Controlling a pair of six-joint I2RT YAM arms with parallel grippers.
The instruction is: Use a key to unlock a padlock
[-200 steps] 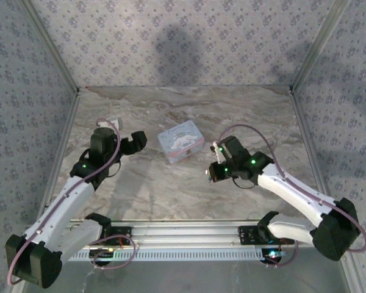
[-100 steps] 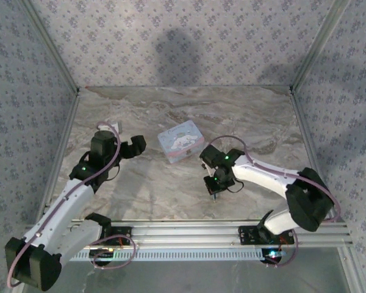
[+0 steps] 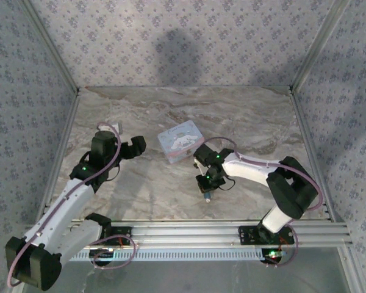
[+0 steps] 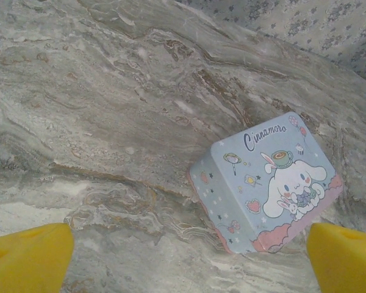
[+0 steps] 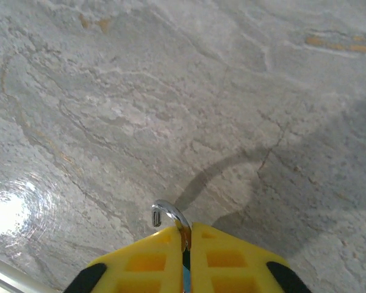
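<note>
Right end effector [image 5: 186,235] — jaws pinched near-closed on padlock [image 5: 169,210], silvery shackle [image 5: 157,213] poking out; arm [image 3: 250,168] now swung in, low over desk [image 3: 158,189] near centre, likely placing lock. Left end effector [image 3: 137,144] — spread wide, empty, hovering beside tin [image 4: 268,183]

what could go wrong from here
1. The right gripper pinches the padlock with mostly its shackle poking out; it may slip or twist.
2. It hangs low over the table; dropping further could jam the shackle.
3. The open left gripper faces the tin and might nudge it.
</note>
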